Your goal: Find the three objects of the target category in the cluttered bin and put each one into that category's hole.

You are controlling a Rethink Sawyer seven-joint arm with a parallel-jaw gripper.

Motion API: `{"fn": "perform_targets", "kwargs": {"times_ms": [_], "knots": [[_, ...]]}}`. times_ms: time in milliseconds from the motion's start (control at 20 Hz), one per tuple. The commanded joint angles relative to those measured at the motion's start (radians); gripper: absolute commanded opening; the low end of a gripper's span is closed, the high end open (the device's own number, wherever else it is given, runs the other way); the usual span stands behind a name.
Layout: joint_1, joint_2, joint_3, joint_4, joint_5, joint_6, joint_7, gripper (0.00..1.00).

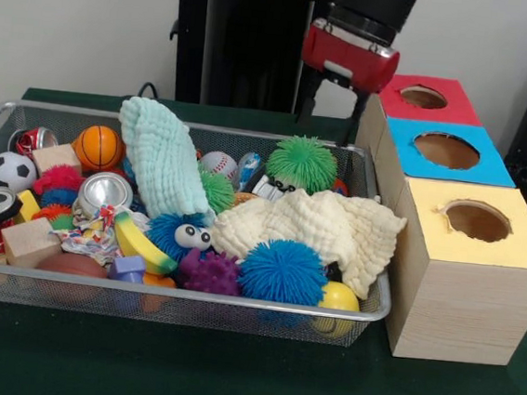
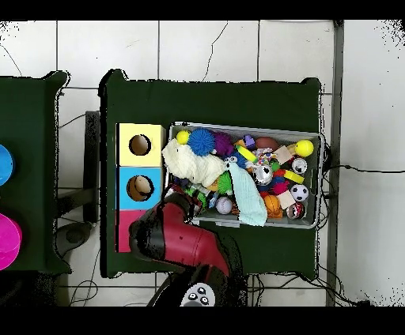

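Observation:
The wire mesh bin is heaped with toys and cloths; it also shows in the overhead view. I cannot pick out any small orange toy figure in the pile; only a brownish-orange scrap peeks out beside the cream cloth. The red-surround hole is the far one on the wooden box. My gripper hangs over the bin's far side, just left of the red hole, open and empty. In the overhead view the red arm hides the gripper and the red hole.
The blue-surround hole and the yellow-surround hole lie nearer on the box. An orange basketball, a mint cloth, a cream cloth, spiky balls, cans and a soccer ball fill the bin.

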Motion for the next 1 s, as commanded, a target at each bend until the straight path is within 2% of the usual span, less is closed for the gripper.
{"fn": "perform_targets", "kwargs": {"times_ms": [50,250,600,850,1000], "knots": [[0.002,0.089,0.161,-0.046,0.034,-0.096,0.200,1.00],[0.032,0.157,0.130,-0.063,0.068,-0.149,0.208,1.00],[-0.002,0.316,0.114,-0.096,0.015,-0.352,0.180,1.00],[-0.017,0.392,0.096,-0.115,0.010,-0.454,0.156,1.00],[-0.016,0.405,0.087,-0.116,0.005,-0.536,0.155,1.00]]}}
